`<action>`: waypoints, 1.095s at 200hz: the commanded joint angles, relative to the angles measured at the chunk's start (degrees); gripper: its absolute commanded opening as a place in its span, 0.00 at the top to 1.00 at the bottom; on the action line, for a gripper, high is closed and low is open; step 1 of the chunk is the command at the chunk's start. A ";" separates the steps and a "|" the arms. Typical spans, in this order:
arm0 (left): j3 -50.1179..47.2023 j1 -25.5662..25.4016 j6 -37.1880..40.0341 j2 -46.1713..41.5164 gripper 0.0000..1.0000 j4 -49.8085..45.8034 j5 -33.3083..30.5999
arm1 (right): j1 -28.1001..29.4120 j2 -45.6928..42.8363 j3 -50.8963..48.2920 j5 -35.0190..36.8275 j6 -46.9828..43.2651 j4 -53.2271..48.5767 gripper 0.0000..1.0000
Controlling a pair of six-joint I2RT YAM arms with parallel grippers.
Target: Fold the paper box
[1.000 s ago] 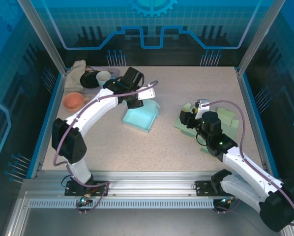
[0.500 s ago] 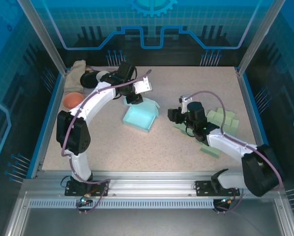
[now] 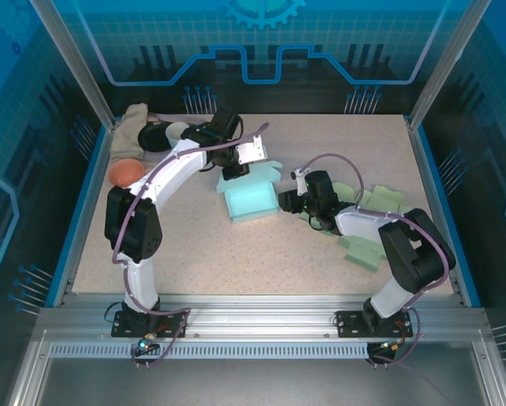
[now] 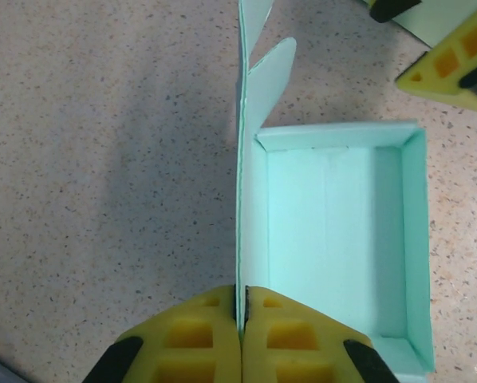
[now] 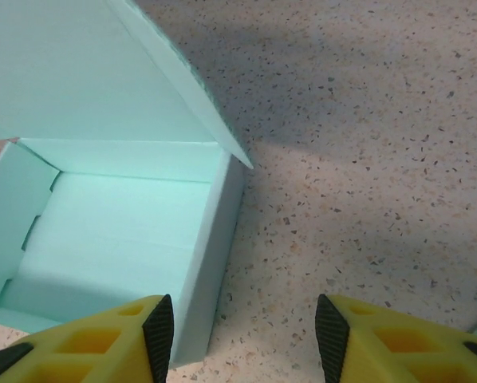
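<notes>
Your left gripper (image 4: 242,311) has just clamped shut on the paper box's (image 3: 253,201) upright lid flap (image 4: 241,175), and the box has swung square near mid-table (image 3: 194,245). Your right gripper (image 5: 245,339) has moved in just beside its wall, jaws half open and empty, so 1 flap looks ready to fold.

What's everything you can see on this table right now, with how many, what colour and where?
paper box: one, teal, table centre, lid flap upright
flat box blanks: several, pale green, right side, partly under the right arm
bowl: one, orange, left edge
cloth: one, beige, far left corner
dish: one, black, beside the cloth
cup: one, white, beside the dish
table: one, speckled beige, blue rim
left hand: one, yellow pads, shut on the box's flap
right hand: one, yellow pads, open over a box wall
</notes>
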 commanded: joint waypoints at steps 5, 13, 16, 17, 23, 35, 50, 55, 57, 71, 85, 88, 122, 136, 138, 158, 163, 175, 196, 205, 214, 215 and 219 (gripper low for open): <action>-0.38 -0.27 1.21 -1.22 1.00 -3.09 1.10 | -1.62 -1.98 -0.19 2.38 0.01 3.00 0.48; -0.89 -0.22 1.21 -1.92 1.00 -3.16 1.23 | -2.35 -2.55 0.03 3.33 0.71 1.77 0.48; -1.00 -0.26 1.24 -2.13 1.00 -3.30 1.51 | -2.67 -2.67 0.18 3.45 0.93 1.25 0.48; -1.05 -0.27 1.22 -2.22 1.00 -3.37 1.61 | -2.81 -2.65 0.26 3.44 1.00 1.07 0.48; -1.18 -0.29 1.27 -2.77 1.00 -3.63 2.13 | -3.47 -2.79 0.46 3.28 1.06 0.37 0.48; -1.36 -0.43 1.11 -3.71 1.00 -3.97 3.18 | -4.41 -2.38 0.86 3.13 1.06 -0.36 0.48; -1.48 -0.70 1.28 -4.59 1.00 -4.47 3.99 | -4.92 -1.46 1.07 3.10 0.75 -0.27 0.48; -1.37 -0.76 1.41 -4.70 1.00 -4.83 4.12 | -4.97 -1.28 1.18 3.15 0.57 -0.04 0.48; -1.34 -0.83 1.40 -4.75 1.00 -5.00 4.20 | -4.97 -1.16 1.16 3.15 0.48 0.09 0.48; -1.02 -0.96 1.68 -4.69 1.00 -6.13 4.32 | -4.97 -0.32 1.52 2.80 -0.43 0.88 0.48; -1.08 -1.13 1.75 -4.68 1.00 -6.47 4.46 | -4.99 0.94 2.30 1.74 -1.66 1.40 0.48; -0.98 -1.14 1.84 -4.63 1.00 -6.51 4.49 | -4.97 1.12 2.34 1.08 -2.00 1.72 0.48; -0.25 -1.37 2.11 -4.49 1.00 -7.80 5.36 | -4.72 1.84 -0.19 -5.89 -5.04 8.92 0.49; -0.20 -1.31 2.21 -4.78 1.00 -8.15 6.22 | -4.44 2.03 -0.61 -7.94 -6.47 10.18 0.49; -0.19 -1.32 2.24 -4.90 1.00 -8.20 6.33 | -4.44 2.04 -0.63 -8.25 -6.69 10.29 0.49; -0.08 -1.41 2.27 -5.45 1.00 -8.53 7.19 | -3.72 2.12 -1.19 -11.70 -8.59 11.96 0.50; -0.06 -1.37 2.27 -5.58 1.00 -8.61 7.29 | -3.51 2.18 -1.27 -12.58 -9.15 12.29 0.50; -0.09 -1.48 2.26 -5.83 1.00 -8.63 7.29 | -2.79 2.24 -1.47 -14.62 -10.63 12.67 0.52; -0.15 -1.63 2.50 -6.15 1.00 -9.03 7.83 | -1.36 2.46 -1.44 -16.92 -13.14 12.86 0.53; -0.08 -1.76 2.64 -6.23 1.00 -9.52 8.20 | -0.94 2.56 -1.39 -17.43 -13.85 12.85 0.54; 0.35 -1.93 2.99 -6.08 1.00 -10.62 8.91 | -0.62 2.66 -1.25 -17.98 -14.57 12.97 0.55; 0.42 -1.94 3.02 -6.04 1.00 -10.72 8.91 | -0.60 2.66 -1.25 -18.05 -14.66 13.00 0.55; 0.74 -2.00 3.05 -6.00 1.00 -11.34 9.25 | -0.54 2.66 -1.40 -18.24 -14.92 13.05 0.55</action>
